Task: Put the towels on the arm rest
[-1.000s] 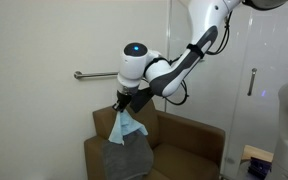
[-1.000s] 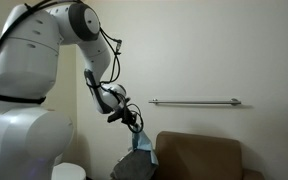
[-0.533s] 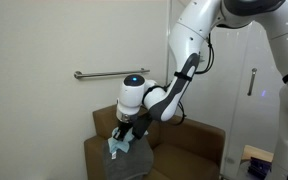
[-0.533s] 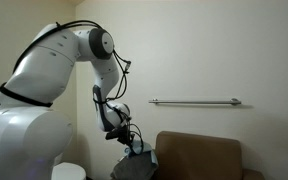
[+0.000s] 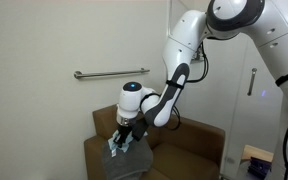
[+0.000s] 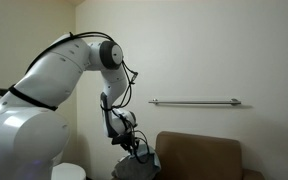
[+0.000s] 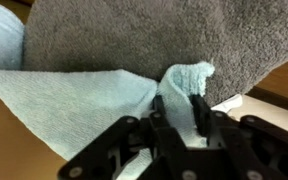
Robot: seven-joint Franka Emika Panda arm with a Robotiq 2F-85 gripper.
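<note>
My gripper [image 7: 178, 104] is opening around a fold of the light blue towel [image 7: 74, 95], between the two fingers. The blue towel lies bunched on a grey towel [image 7: 134, 30] that drapes over the brown chair's arm rest. In an exterior view the gripper [image 5: 123, 140] is low over the arm rest [image 5: 102, 152], with the blue towel [image 5: 117, 148] on the grey towel [image 5: 122, 162]. In an exterior view the gripper [image 6: 137, 150] sits at the grey towel [image 6: 134, 166], and the blue towel is mostly hidden.
The brown armchair [image 5: 189, 145] stands against a white wall with a metal grab rail [image 5: 92, 74] above it, which also shows in an exterior view [image 6: 194, 101]. A glass door [image 5: 254, 90] is beside the chair. The arm's big white body [image 6: 24, 130] fills the near side.
The gripper has come down with the blue towel from hanging above the chair onto the grey towel on the arm rest. The towel now lies bunched instead of dangling.
</note>
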